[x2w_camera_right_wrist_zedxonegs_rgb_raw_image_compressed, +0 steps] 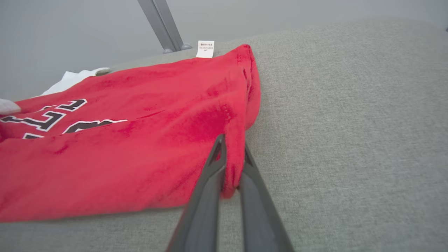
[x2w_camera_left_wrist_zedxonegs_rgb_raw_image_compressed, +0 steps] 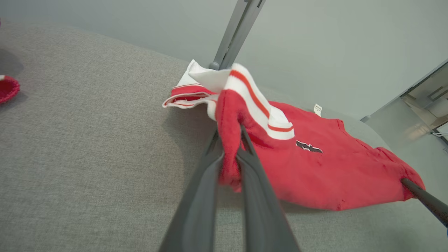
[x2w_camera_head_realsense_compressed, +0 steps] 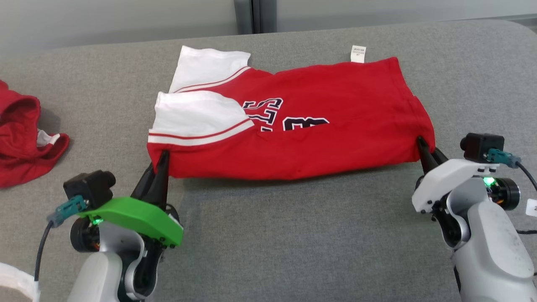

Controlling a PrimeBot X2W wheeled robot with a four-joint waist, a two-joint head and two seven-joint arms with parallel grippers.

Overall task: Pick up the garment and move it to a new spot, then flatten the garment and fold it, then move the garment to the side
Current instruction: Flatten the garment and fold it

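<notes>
- Jaws on both arms are pinched together on cloth. The left gripper (x2w_camera_head_realsense_compressed: 163, 156) has the near corner at the sleeve end of the red short-sleeved jersey-style garment (x2w_camera_head_realsense_compressed: 327, 142), and the right gripper (x2w_camera_head_realsense_compressed: 423, 144) has the near corner at the hem end.
- That garment lies sideways around the middle of the grey woven fabric surface (x2w_camera_head_realsense_compressed: 293, 235). It looks folded in half lengthwise, since both white sleeves with red stripes (x2w_camera_head_realsense_compressed: 197, 113) sit stacked at the left end.
- Why grab two corners? My guess is that holding both ends of the near edge keeps it taut, so the whole edge can be lifted or dragged in one go without bunching.
- In the left wrist view the corner is scrunched between the dark fingers (x2w_camera_left_wrist_zedxonegs_rgb_raw_image_compressed: 199, 196) and looks raised a little off the surface.
- Writing: there's black block lettering with a white outline (x2w_camera_head_realsense_compressed: 268, 111) on the chest, sideways from the head view and partly tucked under a sleeve. I can make out something like "ST" and a rounded character, but not the full word.
- A small white care label (x2w_camera_head_realsense_compressed: 358, 53) pokes out at the far hem corner. The print is too tiny to read.
- Another crumpled red garment (x2w_camera_head_realsense_compressed: 21, 138) sits well apart at the left edge, with nothing touching it.
</notes>
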